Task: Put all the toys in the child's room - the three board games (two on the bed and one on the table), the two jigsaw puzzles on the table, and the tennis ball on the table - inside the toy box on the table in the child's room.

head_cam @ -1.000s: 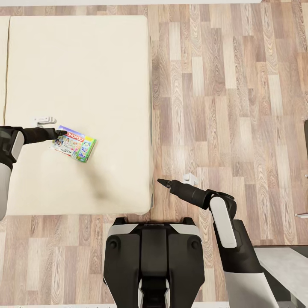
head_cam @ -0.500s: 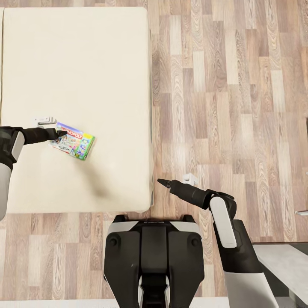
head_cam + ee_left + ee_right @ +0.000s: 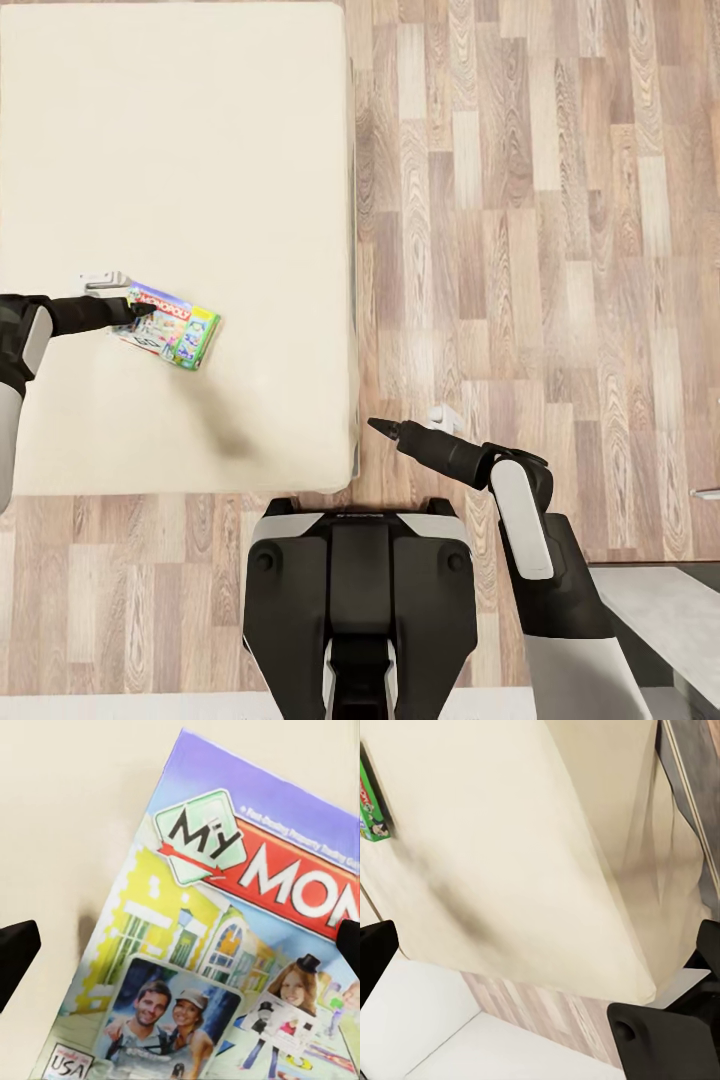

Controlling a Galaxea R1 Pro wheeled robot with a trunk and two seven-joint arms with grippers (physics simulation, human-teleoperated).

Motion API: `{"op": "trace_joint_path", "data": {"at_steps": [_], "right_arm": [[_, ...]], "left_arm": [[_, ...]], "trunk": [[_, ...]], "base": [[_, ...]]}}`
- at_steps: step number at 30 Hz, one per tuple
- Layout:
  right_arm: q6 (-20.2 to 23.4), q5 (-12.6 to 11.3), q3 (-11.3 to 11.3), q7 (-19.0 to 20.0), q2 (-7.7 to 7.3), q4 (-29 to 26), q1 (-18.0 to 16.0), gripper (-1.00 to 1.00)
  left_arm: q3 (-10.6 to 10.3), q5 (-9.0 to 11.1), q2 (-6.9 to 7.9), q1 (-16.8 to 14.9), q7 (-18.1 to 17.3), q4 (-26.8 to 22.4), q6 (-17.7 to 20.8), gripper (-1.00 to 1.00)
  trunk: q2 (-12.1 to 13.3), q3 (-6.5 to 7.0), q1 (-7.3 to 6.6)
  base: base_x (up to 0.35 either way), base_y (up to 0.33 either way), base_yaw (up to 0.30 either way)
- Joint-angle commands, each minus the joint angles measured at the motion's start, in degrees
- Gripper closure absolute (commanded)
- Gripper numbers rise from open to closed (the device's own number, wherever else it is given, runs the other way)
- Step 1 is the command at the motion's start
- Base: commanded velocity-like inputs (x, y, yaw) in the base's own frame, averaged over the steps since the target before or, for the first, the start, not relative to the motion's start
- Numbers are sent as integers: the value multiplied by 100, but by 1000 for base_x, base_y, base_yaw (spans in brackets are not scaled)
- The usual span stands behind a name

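A "My Monopoly" board game is seen lying flat on the beige mattress of the bed, tilted askew and well in from the mattress edges, with bare mattress open on all sides of it. Its lid shows a purple band, a red title banner and printed photographs of people. The left gripper is poised over the box's left end, its dark fingertips spread wide to either side of the lid. The right gripper is held over the wood-plank floor just beside the bed's edge, its fingertips parted. A corner of the grey worktop is seen at lower right.
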Motion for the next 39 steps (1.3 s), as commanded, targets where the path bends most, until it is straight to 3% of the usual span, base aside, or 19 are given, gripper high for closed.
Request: {"op": "trace_joint_path", "data": {"at_steps": [1,18,39], "right_arm": [[24,47,-6,43,2,-2,-2,-100],[32,41,0,43,25,-2,-2,-100],[32,49,-6,43,18,-2,-2,-100]], "left_arm": [[32,-17,-43,3,-95,70,49,-100],[33,-8,-44,3,-142,68,49,-100],[31,-8,-67,3,-142,65,49,-100]], "trunk": [[-5,-6,7],[-5,-83,7],[-5,-85,7]], "base": [[0,0,0],[0,-3,0],[0,-122,0]]}}
